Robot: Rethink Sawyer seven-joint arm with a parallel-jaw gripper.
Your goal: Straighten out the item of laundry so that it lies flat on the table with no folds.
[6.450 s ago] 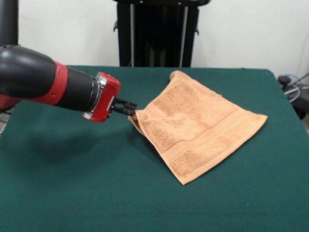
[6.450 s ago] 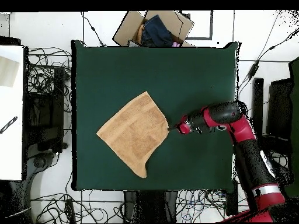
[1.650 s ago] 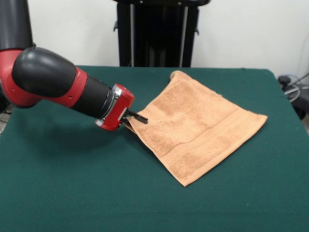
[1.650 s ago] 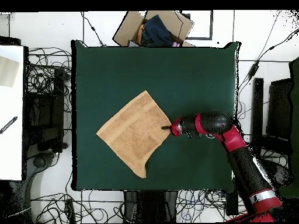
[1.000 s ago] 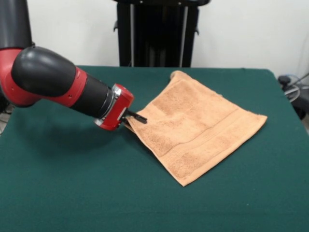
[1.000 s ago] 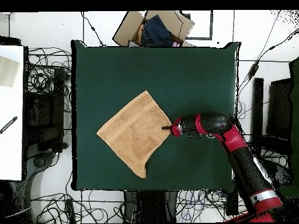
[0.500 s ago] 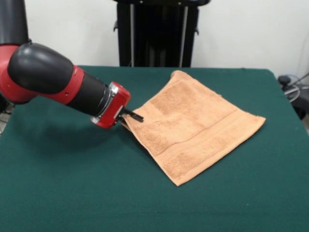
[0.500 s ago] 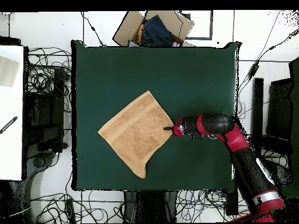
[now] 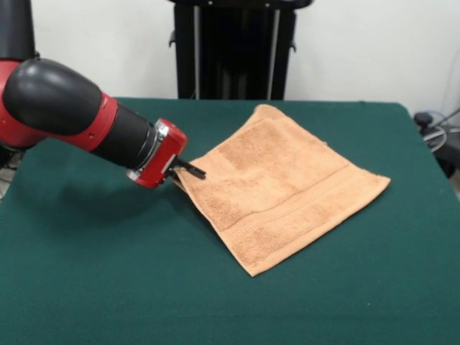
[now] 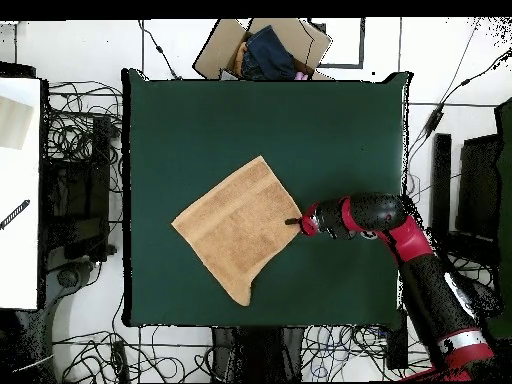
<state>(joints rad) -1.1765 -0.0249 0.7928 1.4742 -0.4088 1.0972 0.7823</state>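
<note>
- The peach-orange terry-cloth hand towel (image 9: 284, 185) lies on the large dark green felt-topped table (image 9: 108, 287), turned like a diamond, with its woven band stripes running near the edge closest to the front camera.
- In the overhead view the towel (image 10: 238, 227) sits a little left of the table's middle, with green felt (image 10: 330, 130) showing all round it.
- The black gripper (image 9: 188, 169) at the end of the red and black arm (image 9: 72, 118) reaches in low and tilted down toward the table, and its tips sit at the towel's corner on the arm's side.
- The tips look closed together on that corner, which appears pinched and raised slightly off the felt; the grip itself is small in both views, so this is a judgement.
- The deciding relation: the whole towel lies away from the gripper (image 10: 296, 222), beyond its tips, and the diagonal from the held corner to the opposite corner runs roughly in line with the arm's forearm.
- A pull back along that line, toward the arm's own side, would likely tension the cloth along its diagonal and draw slack out.
- The far corner (image 9: 264, 111) nearest the black stand (image 9: 233, 47) looks slightly rounded and may be tucked or rumpled; it cannot be told for certain.
- Most of the surface already looks flat, so the task seems well along.
</note>
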